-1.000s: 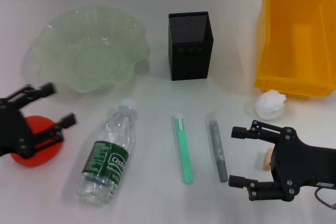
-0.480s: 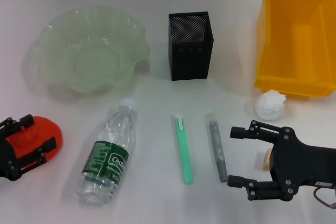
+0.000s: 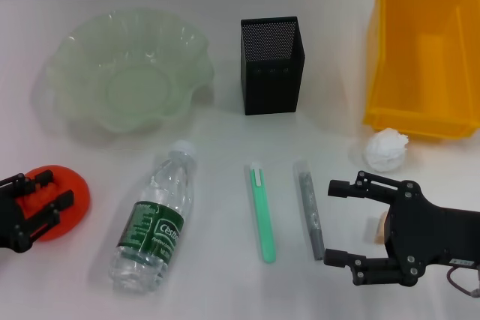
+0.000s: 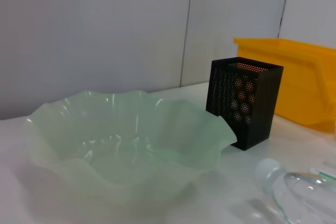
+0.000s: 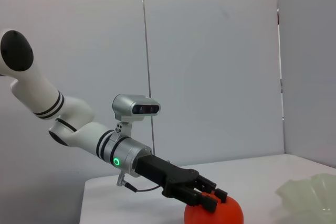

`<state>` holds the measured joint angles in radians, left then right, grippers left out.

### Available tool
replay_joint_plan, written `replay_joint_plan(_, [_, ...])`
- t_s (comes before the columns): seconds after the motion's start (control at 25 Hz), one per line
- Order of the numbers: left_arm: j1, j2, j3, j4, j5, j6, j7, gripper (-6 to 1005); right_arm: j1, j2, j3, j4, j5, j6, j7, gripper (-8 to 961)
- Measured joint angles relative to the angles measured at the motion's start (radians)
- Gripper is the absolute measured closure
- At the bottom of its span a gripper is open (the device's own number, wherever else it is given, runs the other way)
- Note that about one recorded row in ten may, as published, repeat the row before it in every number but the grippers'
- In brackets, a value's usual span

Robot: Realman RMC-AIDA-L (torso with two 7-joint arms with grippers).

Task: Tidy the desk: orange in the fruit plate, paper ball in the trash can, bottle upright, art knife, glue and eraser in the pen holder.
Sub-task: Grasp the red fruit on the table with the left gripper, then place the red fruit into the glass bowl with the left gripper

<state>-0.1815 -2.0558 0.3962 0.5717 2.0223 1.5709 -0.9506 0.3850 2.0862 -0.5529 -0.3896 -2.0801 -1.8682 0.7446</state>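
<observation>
The orange [image 3: 73, 194] lies on the table at the front left. My left gripper [image 3: 46, 191] reaches in from the left, its fingers closed on the orange's upper part; the right wrist view shows the left gripper [image 5: 209, 199] sitting on top of the orange [image 5: 218, 214]. My right gripper [image 3: 339, 221] is open at the front right, well above the table, with the tan eraser [image 3: 381, 228] on the table beneath it, mostly hidden. The bottle [image 3: 154, 222] lies on its side. The green art knife [image 3: 262, 215] and grey glue stick [image 3: 309, 207] lie side by side. The paper ball [image 3: 386, 149] sits in front of the trash can [image 3: 424, 58].
The fruit plate [image 3: 75, 46] stands at the back left and the pen holder [image 3: 271, 65] at the back centre. The left wrist view shows the plate [image 4: 126, 140], pen holder [image 4: 244, 100], trash can [image 4: 294, 77] and the bottle's cap [image 4: 270, 174].
My left gripper has come down from above onto the orange and its fingers have narrowed on it. The right arm has not moved.
</observation>
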Motion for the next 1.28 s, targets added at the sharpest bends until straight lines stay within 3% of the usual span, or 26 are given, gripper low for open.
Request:
replay_joint_plan(0.48, [-0.007, -0.009, -0.009, 0.021, -0.013, -0.026, 0.003, 749, 0.000, 0.001, 0.002, 0.001, 0.000, 0.000, 0.001, 113])
replay_joint_plan(0.6, [-0.007, -0.010, -0.012, 0.034, -0.037, 0.014, 0.002, 824, 0.000, 0.001, 0.002, 0.003, 0.000, -0.001, 0.001, 113])
replay_joint_plan(0.88, [-0.006, -0.009, -0.017, 0.119, -0.140, 0.178, -0.022, 873, 0.000, 0.002, 0.002, 0.003, 0.012, -0.004, 0.001, 113])
replay_joint_plan(1.04, [-0.055, -0.010, -0.015, 0.138, -0.196, 0.187, -0.065, 876, 0.000, 0.002, 0.002, 0.003, 0.016, -0.006, 0.001, 114])
replay_joint_plan(1.08, [-0.104, -0.012, -0.014, 0.136, -0.208, 0.174, -0.076, 878, 0.000, 0.002, 0.002, 0.003, 0.020, -0.007, 0.001, 114])
replay_joint_plan(1.12, [-0.104, -0.012, -0.014, 0.136, -0.208, 0.174, -0.076, 879, -0.001, 0.002, 0.002, 0.003, 0.024, -0.008, 0.001, 114])
replay_joint_plan(1.2, [-0.180, -0.014, -0.013, 0.114, -0.210, 0.117, -0.092, 882, -0.007, 0.002, 0.003, 0.003, 0.031, -0.010, 0.001, 114])
replay_joint_plan(1.28, [-0.206, -0.015, -0.014, 0.099, -0.211, 0.088, -0.097, 884, -0.010, 0.002, 0.003, 0.003, 0.034, -0.011, 0.001, 114])
